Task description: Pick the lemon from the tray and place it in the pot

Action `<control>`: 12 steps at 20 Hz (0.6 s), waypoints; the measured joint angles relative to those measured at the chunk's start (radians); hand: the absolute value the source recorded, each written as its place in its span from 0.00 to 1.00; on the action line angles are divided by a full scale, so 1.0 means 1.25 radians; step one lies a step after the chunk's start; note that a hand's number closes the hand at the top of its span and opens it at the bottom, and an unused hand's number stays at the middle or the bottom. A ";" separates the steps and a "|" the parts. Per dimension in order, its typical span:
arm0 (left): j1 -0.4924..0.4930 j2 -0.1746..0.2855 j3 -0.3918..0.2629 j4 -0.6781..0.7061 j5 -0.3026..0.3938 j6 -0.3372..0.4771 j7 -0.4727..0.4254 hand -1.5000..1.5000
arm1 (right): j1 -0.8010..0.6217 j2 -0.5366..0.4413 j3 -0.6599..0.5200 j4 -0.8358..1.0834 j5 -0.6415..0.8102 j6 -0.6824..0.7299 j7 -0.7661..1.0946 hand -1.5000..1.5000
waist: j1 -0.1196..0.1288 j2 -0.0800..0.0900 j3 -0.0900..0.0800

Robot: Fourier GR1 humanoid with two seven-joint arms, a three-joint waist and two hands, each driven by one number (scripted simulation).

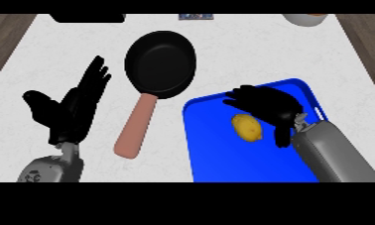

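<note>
- The lemon point(247, 127) lies on the blue tray point(219, 164), lower right.
- The right hand point(271, 105) arches over it, spread wide, likely to grasp.
- The left hand point(73, 109) rests open at left.
- The black frying pan point(159, 65) sits upper centre.

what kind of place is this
Probably a kitchen counter: a black pan with a pinkish handle sits on a pale marbled worktop, and a lemon lies on a blue tray beside it.
</note>
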 measured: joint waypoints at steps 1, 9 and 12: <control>0.009 -0.001 -0.001 -0.009 -0.001 -0.005 -0.001 0.50 | -0.002 -0.003 -0.003 -0.002 0.009 0.005 -0.005 0.00 | 0.000 0.000 0.000; 0.009 -0.021 0.010 -0.021 -0.011 -0.018 0.015 0.50 | -0.029 0.053 -0.019 0.091 0.085 -0.018 -0.025 1.00 | 0.000 0.000 0.000; 0.008 -0.019 0.018 -0.020 -0.010 -0.024 0.012 0.50 | -0.028 0.073 -0.017 0.114 0.073 -0.036 -0.074 1.00 | 0.001 0.000 0.000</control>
